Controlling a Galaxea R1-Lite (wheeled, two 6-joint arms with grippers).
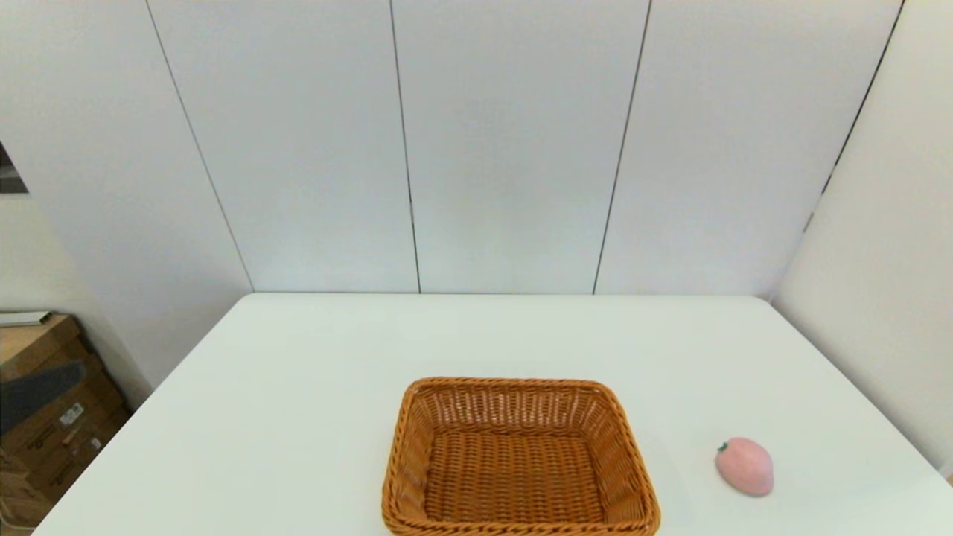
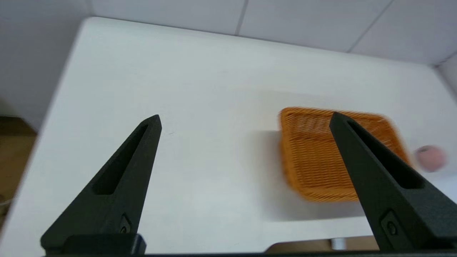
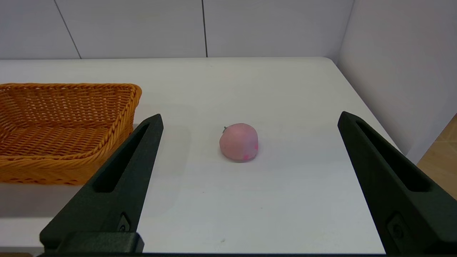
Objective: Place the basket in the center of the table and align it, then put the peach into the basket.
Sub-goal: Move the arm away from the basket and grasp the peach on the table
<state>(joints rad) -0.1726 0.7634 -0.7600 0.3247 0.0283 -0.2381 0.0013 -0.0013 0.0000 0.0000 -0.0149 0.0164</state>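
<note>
**Basket near-centre and empty; peach not yet picked**

Progress: The basket [image 1: 520, 460] sits on the table [image 1: 298, 387] at the near edge, roughly midway across, its long sides looking about square to the table edge. I judge it may need pushing farther in to count as centred. It holds nothing. The peach [image 1: 744, 466] lies on the table, apart from the basket on its right. Neither step can be signed off as finished; the peach transfer has clearly not begun.

Right gripper [image 3: 250, 119]: fingers spread wide, holding nothing. The peach lies ahead of it, between the lines of its two fingers, not touched. The basket is off to its left side, near the left finger's line.

Left gripper [image 2: 244, 119]: fingers spread wide, empty, raised over the table's left part. The basket lies ahead and to its right, the peach beyond that.

Count: one basket, one peach, one table, two grippers.
</note>
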